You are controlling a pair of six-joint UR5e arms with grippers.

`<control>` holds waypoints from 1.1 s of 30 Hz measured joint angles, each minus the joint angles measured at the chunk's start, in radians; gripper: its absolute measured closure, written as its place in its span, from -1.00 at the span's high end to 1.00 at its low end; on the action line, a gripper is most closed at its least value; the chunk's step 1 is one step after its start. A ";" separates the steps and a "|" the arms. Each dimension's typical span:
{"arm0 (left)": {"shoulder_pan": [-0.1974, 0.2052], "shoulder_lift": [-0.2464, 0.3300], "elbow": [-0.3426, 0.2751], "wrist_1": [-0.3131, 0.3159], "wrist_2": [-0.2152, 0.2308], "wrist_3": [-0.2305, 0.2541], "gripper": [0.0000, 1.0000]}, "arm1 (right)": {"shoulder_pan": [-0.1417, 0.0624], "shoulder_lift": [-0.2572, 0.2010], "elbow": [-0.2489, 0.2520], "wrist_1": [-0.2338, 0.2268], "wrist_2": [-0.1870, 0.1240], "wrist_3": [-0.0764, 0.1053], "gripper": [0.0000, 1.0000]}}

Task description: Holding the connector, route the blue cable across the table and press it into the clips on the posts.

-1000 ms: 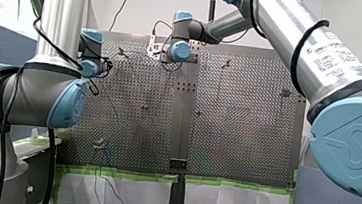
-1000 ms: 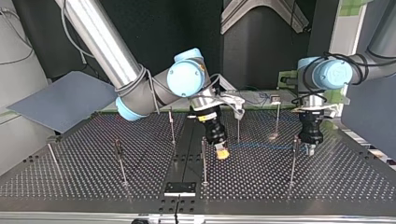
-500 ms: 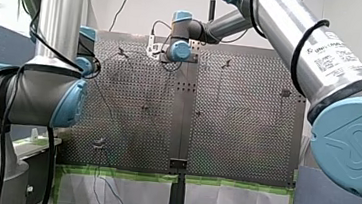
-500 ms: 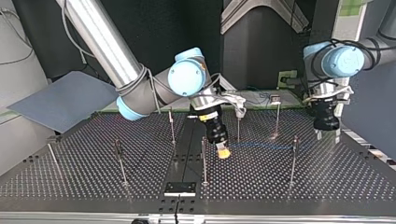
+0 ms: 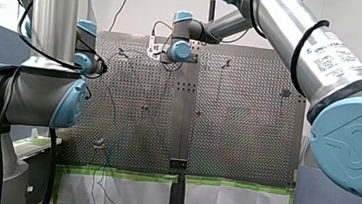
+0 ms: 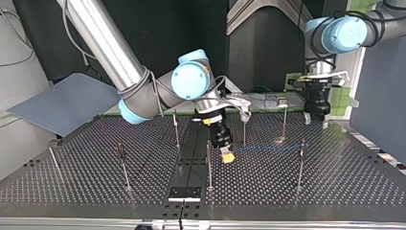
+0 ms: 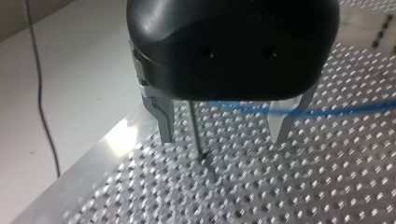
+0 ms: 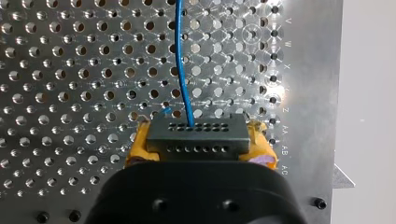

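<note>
Right gripper (image 8: 198,140): yellow pads clamped on the black connector (image 8: 196,136), one pad at each end. The blue cable (image 8: 183,70) leaves the connector's far face and runs straight ahead of the gripper, just over the perforated tabletop (image 8: 70,70). The connector's long axis lies across the way the gripper points. No slack loop shows.

Further out, in the top view, the cable is one straight span from the right gripper to the far post (image 6: 300,165) on the left arm's side. The near post (image 6: 209,165) stands just beside the right gripper. The cable looks clear of it, but that can't be confirmed.

Far end: left gripper (image 7: 223,122), metal fingers apart, holding nothing, well above the tabletop. In its wrist view the far post shows beyond the tips, between the fingers and closer to one. The cable runs from about that post out past the other finger, along the line joining the two tips. The gripper body hides the clip, so whether the cable is seated can't be told.

Judgement: the right arm owns the connector end and sets the cable's heading. The left arm is nearer the far post, and a straight descent would put a fingertip on the cable beside the post.
</note>
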 joint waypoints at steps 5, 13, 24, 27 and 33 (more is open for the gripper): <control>-0.030 0.048 -0.008 -0.048 0.000 0.047 0.97 | 0.000 0.000 0.000 0.000 0.000 0.000 -1.00; -0.093 0.117 0.010 -0.079 -0.014 0.116 0.97 | 0.000 0.000 0.000 0.002 0.000 0.000 -1.00; -0.141 0.190 0.036 -0.056 0.013 0.177 0.97 | 0.001 0.000 0.000 0.003 0.001 0.000 -1.00; -0.147 0.179 0.046 -0.051 0.011 0.183 0.97 | 0.001 0.000 0.000 0.003 0.001 0.000 -1.00; -0.161 0.130 0.081 -0.081 -0.007 0.226 0.97 | 0.001 0.000 0.000 0.005 0.001 0.000 -1.00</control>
